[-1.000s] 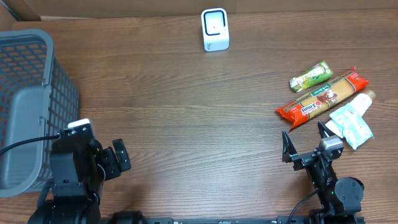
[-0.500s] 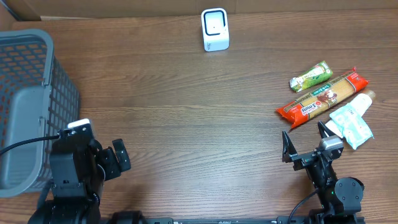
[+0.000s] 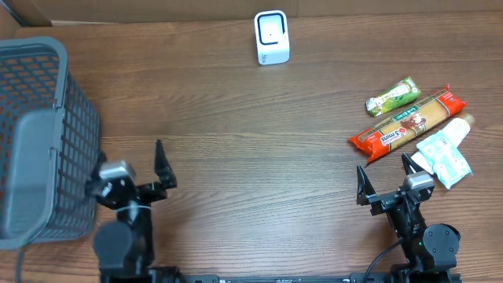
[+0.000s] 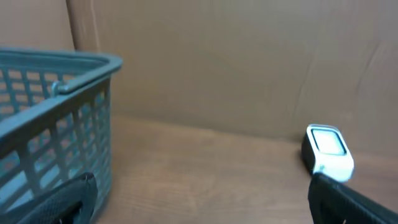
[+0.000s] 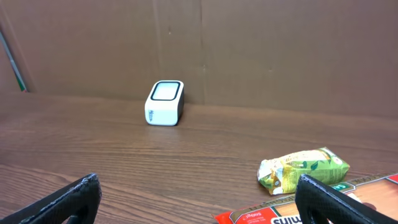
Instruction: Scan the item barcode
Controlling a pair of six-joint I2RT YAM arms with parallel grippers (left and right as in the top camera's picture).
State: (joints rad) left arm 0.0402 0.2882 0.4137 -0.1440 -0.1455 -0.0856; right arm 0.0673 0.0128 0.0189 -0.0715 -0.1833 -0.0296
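While upright left of the scanner [image 3: 272, 37], grey mesh basket [image 3: 78, 118], handle [image 3: 35, 169] across.

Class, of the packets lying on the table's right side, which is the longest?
The red pasta packet, lying diagonally between the short green snack bar and the white-and-teal pouch; it clearly outstretches both.

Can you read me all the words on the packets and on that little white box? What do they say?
Red packet: big white letters, but they are tilted and too small to read for sure.
Green packet: the print is too blurred to read.
White and teal packet: the print is too small to read.
Little white box: the print is too small to read.
So there is nothing I can quote for certain.
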